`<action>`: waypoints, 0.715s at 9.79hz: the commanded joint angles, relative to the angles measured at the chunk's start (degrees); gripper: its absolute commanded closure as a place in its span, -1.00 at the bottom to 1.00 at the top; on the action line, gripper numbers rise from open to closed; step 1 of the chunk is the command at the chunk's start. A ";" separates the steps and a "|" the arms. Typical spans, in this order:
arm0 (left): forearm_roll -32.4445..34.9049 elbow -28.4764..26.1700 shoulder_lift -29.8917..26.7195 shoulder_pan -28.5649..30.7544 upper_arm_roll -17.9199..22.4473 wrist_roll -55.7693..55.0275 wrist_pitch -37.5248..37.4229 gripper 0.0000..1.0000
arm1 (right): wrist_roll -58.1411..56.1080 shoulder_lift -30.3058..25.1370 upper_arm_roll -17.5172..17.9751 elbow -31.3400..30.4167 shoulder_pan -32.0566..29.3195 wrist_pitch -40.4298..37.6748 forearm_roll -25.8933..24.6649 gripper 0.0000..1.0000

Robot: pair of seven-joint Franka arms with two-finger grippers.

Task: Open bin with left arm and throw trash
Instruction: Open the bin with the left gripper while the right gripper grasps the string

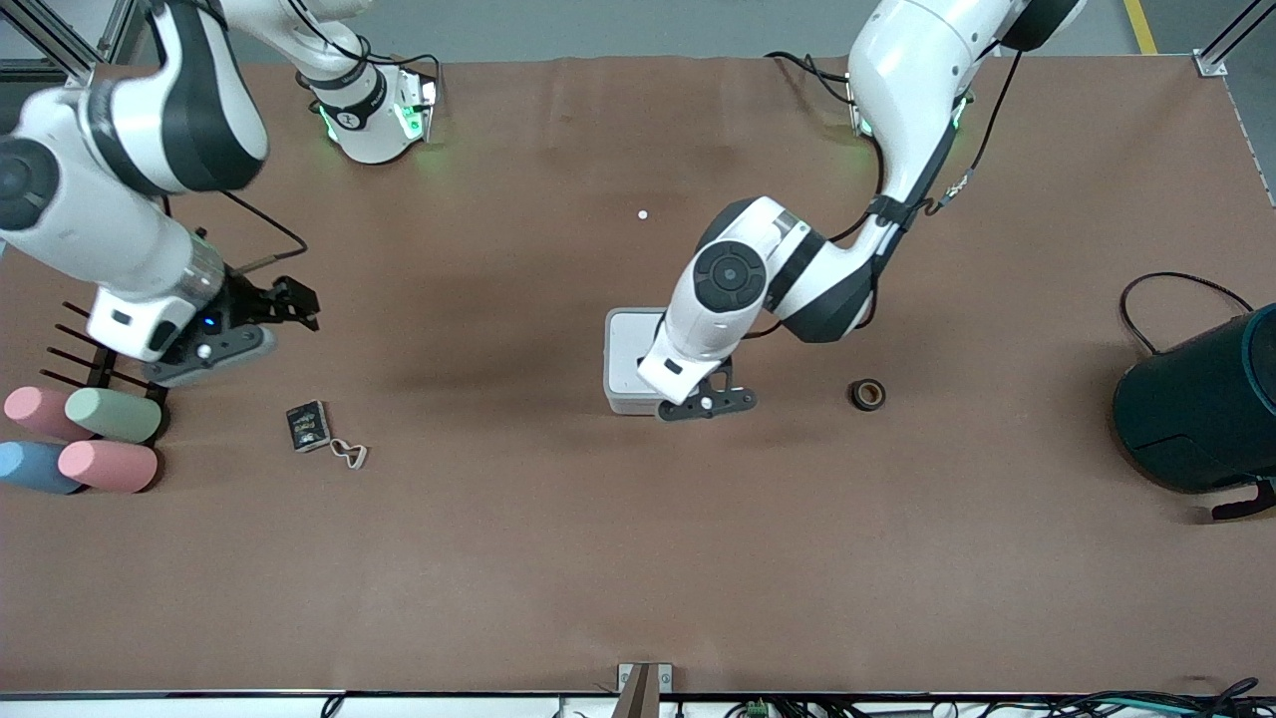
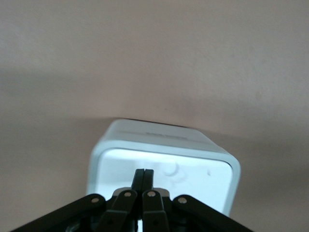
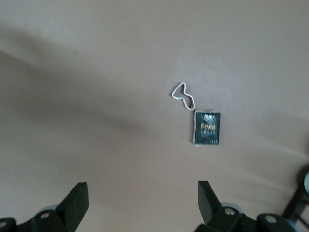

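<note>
Bin (image 1: 628, 344): small square white box, rounded corners, light-grey sides, flat white lid lying shut and level. Sits mid-table, sides roughly square to the table edges; no long axis, it's square. In the left wrist view the bin (image 2: 164, 159) shows a faint round mark on the lid and a line of print on the wall facing the front camera.

Left gripper (image 1: 710, 402) is over the bin's edge nearest the front camera, on the side toward the left arm's end. Its fingers (image 2: 144, 181) are pressed together, tips over the lid, holding nothing.

Trash in three pieces. Black printed packet (image 1: 308, 426) lies flat toward the right arm's end, long axis slightly tilted from the near-far line. White heart-shaped loop (image 1: 349, 454) lies just beside it, a bit nearer the front camera, about touching one corner. Right wrist view shows packet (image 3: 207, 127) with gold print and loop (image 3: 183, 96) at its corner. Dark tape roll with tan rim (image 1: 867, 394) lies flat, hole up, near the bin toward the left arm's end.

Right gripper (image 1: 284, 304) hangs over bare table near the packet, fingers (image 3: 77, 205) spread wide, empty.

Open brown table (image 1: 638, 558) all around bin and trash. Pastel cylinders (image 1: 85, 439) and large dark teal cylinder (image 1: 1201, 404) sit at the two ends, well apart from the bin.
</note>
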 commanded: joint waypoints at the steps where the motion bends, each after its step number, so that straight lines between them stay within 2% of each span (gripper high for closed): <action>1: 0.87 1.66 0.70 -1.75 0.39 -2.24 0.16 1.00 | -12.15 5.88 -0.12 -0.10 -0.37 6.81 0.43 -0.99; 4: 2.53 1.66 3.42 -2.11 0.83 -2.07 3.32 1.00 | -24.38 14.49 -0.12 -0.01 -2.11 15.88 0.34 -0.99; 7: 3.24 1.48 3.08 -2.72 0.92 -2.24 3.42 1.00 | -25.65 22.15 -0.12 0.08 -2.12 23.34 0.34 -0.82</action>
